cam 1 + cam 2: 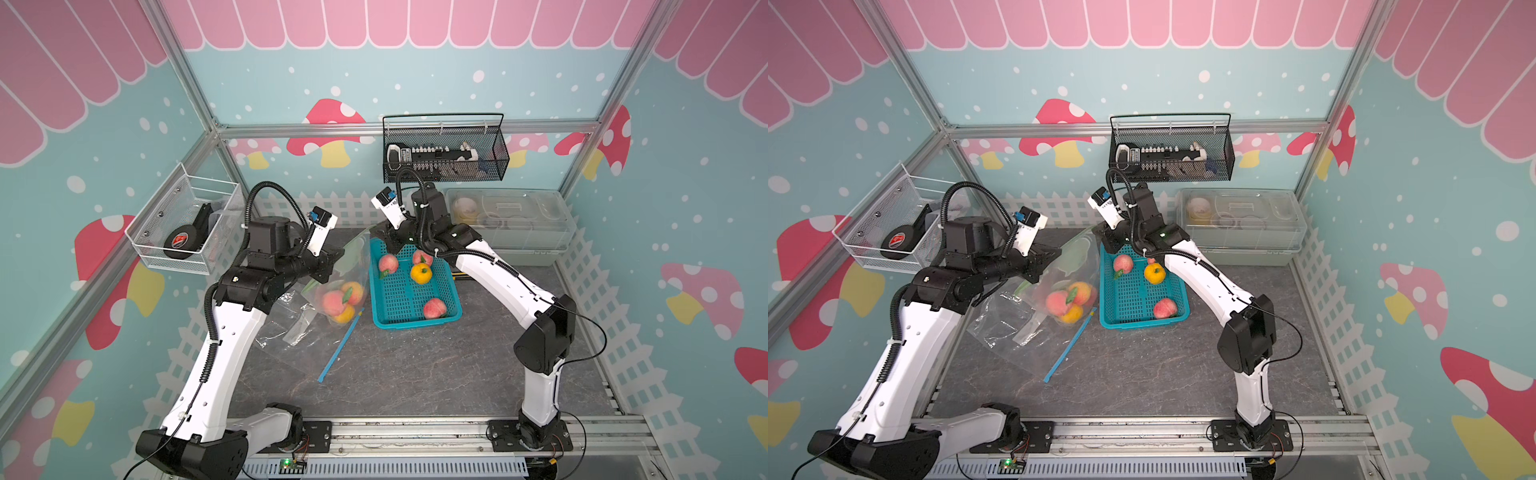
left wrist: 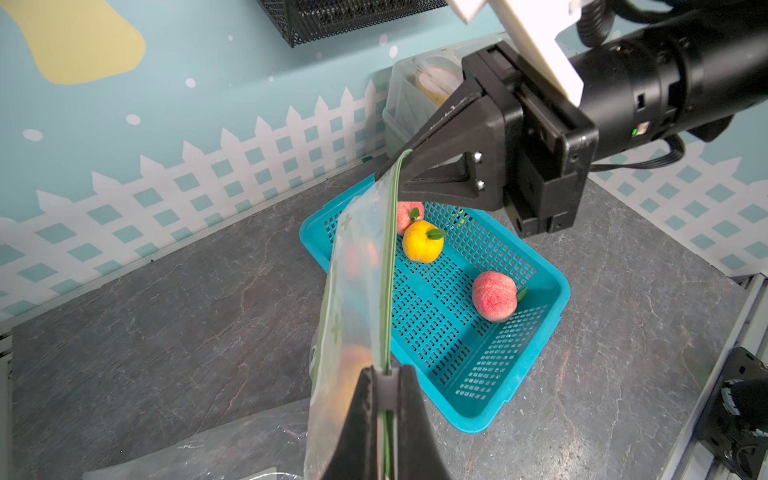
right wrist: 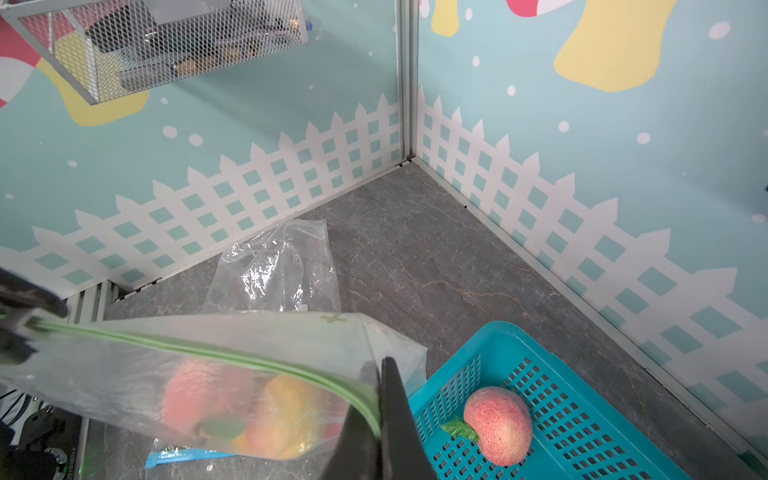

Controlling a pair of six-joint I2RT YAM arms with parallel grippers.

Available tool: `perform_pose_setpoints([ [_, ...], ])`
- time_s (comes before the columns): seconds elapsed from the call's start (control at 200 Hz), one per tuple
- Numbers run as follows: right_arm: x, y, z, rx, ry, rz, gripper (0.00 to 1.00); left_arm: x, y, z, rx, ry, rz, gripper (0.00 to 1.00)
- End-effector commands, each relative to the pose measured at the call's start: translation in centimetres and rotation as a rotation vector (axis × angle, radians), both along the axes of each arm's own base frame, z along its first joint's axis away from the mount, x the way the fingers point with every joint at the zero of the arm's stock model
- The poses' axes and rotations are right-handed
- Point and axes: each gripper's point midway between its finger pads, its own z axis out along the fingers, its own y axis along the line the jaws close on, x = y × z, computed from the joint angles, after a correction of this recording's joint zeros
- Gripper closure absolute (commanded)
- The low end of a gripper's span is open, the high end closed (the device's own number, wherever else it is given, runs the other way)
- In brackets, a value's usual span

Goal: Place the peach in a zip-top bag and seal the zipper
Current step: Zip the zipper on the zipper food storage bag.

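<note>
- Between the two arms, the left gripper (image 2: pixel 387 374) is pressed together on one end of the green zipper strip (image 2: pixel 390 266); the right gripper (image 3: pixel 379 376) pinches the other end.
- Slung between them, the zip-top bag (image 3: pixel 166 374) carries a peach (image 1: pixel 333 301) low inside.
- Its film looks thin, slippery and floppy, so the stiffer zipper rib is likely the best hold.
- At the bag's 3 o'clock sits the teal basket (image 1: pixel 415 324).

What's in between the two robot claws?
The green zipper of the bag runs from the left gripper to the right gripper, each pinching one end. The left wrist view shows it best.
</note>
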Motion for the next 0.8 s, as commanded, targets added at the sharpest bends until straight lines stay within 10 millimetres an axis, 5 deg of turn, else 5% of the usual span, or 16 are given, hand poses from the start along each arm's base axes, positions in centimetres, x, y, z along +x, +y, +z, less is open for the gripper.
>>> perform_pose_setpoints([
  [0.0,3.1,-3.1,0.5,0.009,-0.014,-0.165,1.00,-1.0,0.7,0.7,-0.013,-0.016,0.008,0.95],
  [0.39,4.5,-4.8,-0.5,0.015,-0.002,-0.259,1.00,-0.8,1.7,1.0,-0.035,-0.024,0.032,0.94],
  [0.42,4.1,-5.3,1.0,0.035,-0.024,-0.269,1.00,-0.8,1.9,1.1,-0.035,-0.024,0.036,0.94],
  [0.796,4.2,-6.1,1.0,0.049,-0.018,-0.276,1.00,-0.6,2.6,0.9,-0.040,-0.021,0.050,0.93],
])
